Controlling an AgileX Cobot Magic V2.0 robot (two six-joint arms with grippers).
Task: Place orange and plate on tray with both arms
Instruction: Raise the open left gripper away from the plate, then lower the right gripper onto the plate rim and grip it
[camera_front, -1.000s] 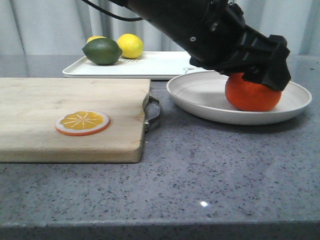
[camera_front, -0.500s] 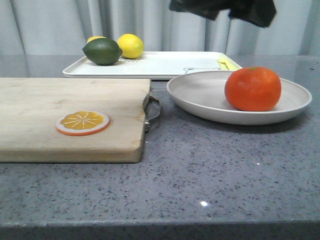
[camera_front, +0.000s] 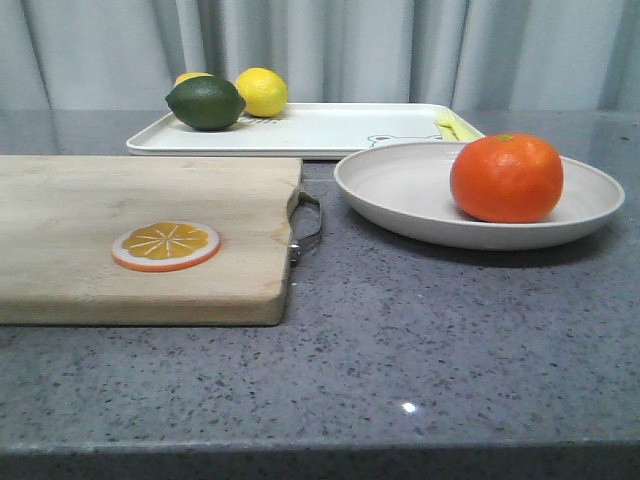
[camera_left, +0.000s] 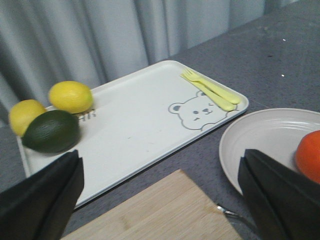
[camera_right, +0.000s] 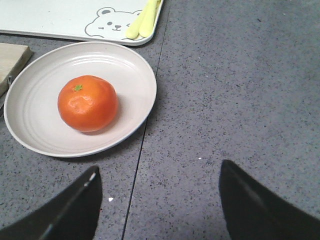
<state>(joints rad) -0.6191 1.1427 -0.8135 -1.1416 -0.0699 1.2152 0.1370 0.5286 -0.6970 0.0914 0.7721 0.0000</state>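
Observation:
The orange (camera_front: 506, 178) lies in the off-white plate (camera_front: 400, 195) on the grey counter at the right, in front of the white bear tray (camera_front: 320, 128). In the right wrist view the orange (camera_right: 87, 103) sits left of centre in the plate (camera_right: 135, 75), apart from my open, empty right gripper (camera_right: 157, 207), which hangs above bare counter. My left gripper (camera_left: 160, 200) is open and empty, high over the cutting board corner (camera_left: 170, 212), with the tray (camera_left: 135, 120), the plate (camera_left: 260, 145) and the orange's edge (camera_left: 310, 155) in its view. Neither gripper shows in the front view.
A lime (camera_front: 205, 102) and two lemons (camera_front: 261, 91) sit at the tray's far left end; a yellow fork and spoon (camera_front: 455, 126) lie at its right end. A wooden cutting board (camera_front: 120, 230) with an orange slice disc (camera_front: 165, 245) lies at the left, its metal handle (camera_front: 308, 225) near the plate.
The arm that was down on the orange in the plate has let it go, risen and left the front view. The orange stays in the plate.

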